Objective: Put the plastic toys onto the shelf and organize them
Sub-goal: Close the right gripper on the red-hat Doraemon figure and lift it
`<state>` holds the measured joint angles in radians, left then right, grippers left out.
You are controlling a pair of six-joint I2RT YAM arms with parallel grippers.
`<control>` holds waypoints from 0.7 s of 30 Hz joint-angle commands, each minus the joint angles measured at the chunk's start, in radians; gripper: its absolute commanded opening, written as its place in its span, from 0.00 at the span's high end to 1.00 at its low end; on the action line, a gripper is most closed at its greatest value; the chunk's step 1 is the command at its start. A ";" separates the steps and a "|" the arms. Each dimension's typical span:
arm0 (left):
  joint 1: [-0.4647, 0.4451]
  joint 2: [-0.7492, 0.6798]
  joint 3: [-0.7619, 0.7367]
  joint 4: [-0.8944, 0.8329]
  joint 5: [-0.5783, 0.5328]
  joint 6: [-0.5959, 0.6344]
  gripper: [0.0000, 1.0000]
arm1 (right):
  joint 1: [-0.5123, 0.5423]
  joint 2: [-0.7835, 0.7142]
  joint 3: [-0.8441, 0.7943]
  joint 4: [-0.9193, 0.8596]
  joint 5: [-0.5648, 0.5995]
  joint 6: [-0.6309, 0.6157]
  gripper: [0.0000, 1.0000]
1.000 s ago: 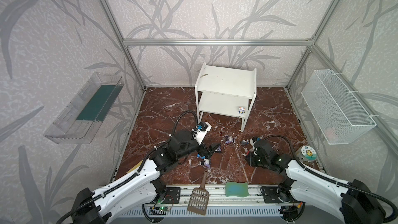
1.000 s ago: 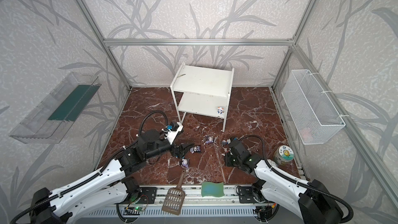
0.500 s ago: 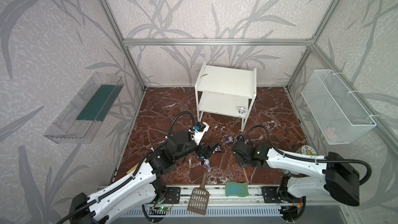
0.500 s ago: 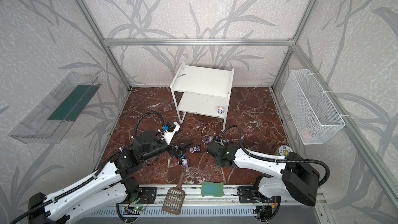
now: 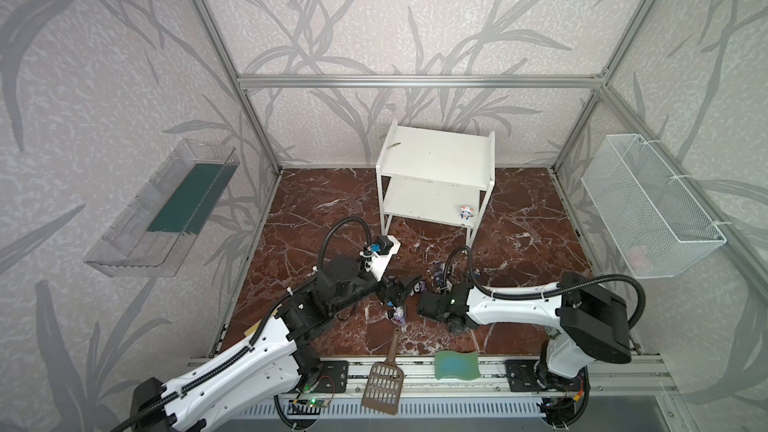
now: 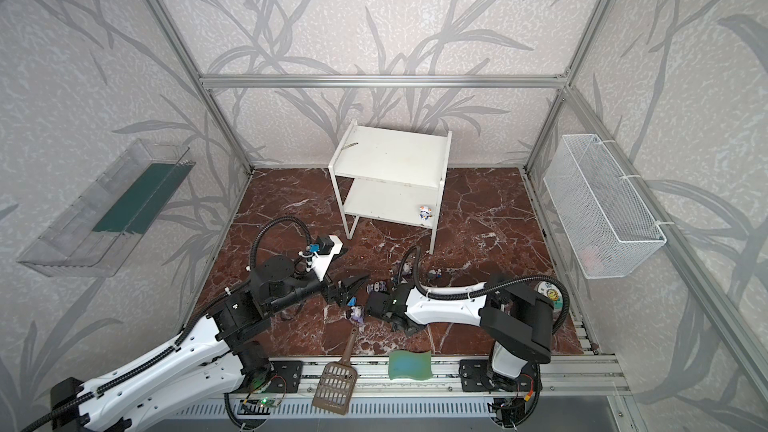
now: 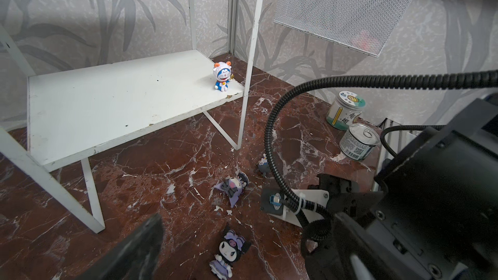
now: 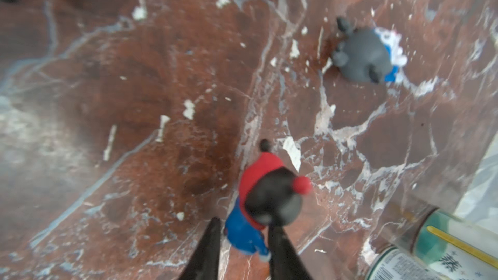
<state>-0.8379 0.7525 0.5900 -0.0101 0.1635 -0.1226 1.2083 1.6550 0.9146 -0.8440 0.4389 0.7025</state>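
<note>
The right gripper (image 8: 244, 223) stands with jaws part-way apart astride the red-and-black-headed toy (image 8: 266, 200), low over the marble floor (image 8: 134, 103) — pinching it or not, I cannot tell. The jaws sit low on a top-heavy figure, so it may tip or squirt free. The left gripper (image 6: 355, 290), spread wide, hangs close by; the arms could clash. The shelf (image 5: 424, 201) holds one blue-white toy (image 5: 466, 213) on its lower board; the wire basket (image 5: 648, 209), something pinkish; the clear tray (image 5: 124, 251), a dark green sheet (image 5: 187, 197).

High front top views share the whole floor (image 5: 324, 205); wrist views sit close.
</note>
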 commanded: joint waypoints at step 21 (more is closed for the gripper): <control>-0.009 -0.025 0.013 -0.023 -0.038 0.031 0.01 | -0.201 -0.529 -0.342 0.457 -0.368 -0.031 0.26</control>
<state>-0.8433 0.7418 0.5900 -0.0330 0.1352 -0.1043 1.0397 1.1786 0.6079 -0.5198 0.1822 0.6750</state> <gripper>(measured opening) 0.994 0.743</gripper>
